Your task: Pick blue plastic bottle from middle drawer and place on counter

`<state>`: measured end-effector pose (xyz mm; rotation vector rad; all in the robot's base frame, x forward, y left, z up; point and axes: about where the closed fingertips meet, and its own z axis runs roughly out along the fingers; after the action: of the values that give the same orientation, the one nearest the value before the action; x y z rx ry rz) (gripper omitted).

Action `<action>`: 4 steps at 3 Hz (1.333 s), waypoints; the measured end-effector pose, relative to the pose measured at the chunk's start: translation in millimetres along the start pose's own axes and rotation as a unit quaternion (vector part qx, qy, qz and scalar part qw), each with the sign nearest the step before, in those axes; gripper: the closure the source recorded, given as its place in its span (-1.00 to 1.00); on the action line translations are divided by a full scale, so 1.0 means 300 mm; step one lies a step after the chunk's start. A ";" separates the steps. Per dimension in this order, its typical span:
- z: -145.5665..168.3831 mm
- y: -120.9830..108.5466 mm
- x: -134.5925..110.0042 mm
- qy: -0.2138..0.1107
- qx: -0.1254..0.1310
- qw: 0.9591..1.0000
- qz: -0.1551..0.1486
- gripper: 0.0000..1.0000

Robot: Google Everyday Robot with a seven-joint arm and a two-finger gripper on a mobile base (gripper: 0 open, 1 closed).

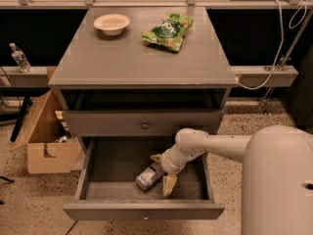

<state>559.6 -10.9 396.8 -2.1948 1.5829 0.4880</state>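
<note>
The blue plastic bottle [149, 176] lies on its side on the floor of the pulled-out middle drawer [111, 173], right of the middle. My gripper [163, 172] reaches down into the drawer from the right. It is open, with one finger behind the bottle's right end and the other finger [168, 185] in front of it. The bottle rests on the drawer floor. The counter [137, 62] is the cabinet's grey top, above.
A white bowl [112, 23] and a green snack bag [167, 31] sit at the back of the counter. The drawer above [145, 125] is nearly closed. A cardboard box [44, 143] stands on the floor at the left. A clear water bottle [19, 58] stands on the left ledge.
</note>
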 end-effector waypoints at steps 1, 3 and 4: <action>0.041 -0.016 -0.012 0.014 -0.015 1.000 -0.007 -1.00; 0.060 -0.020 0.046 0.047 -0.023 0.998 0.015 -0.15; 0.007 -0.004 0.085 0.046 -0.003 0.998 0.034 0.30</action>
<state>568.4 -30.3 382.4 -2.2015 1.7111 0.4186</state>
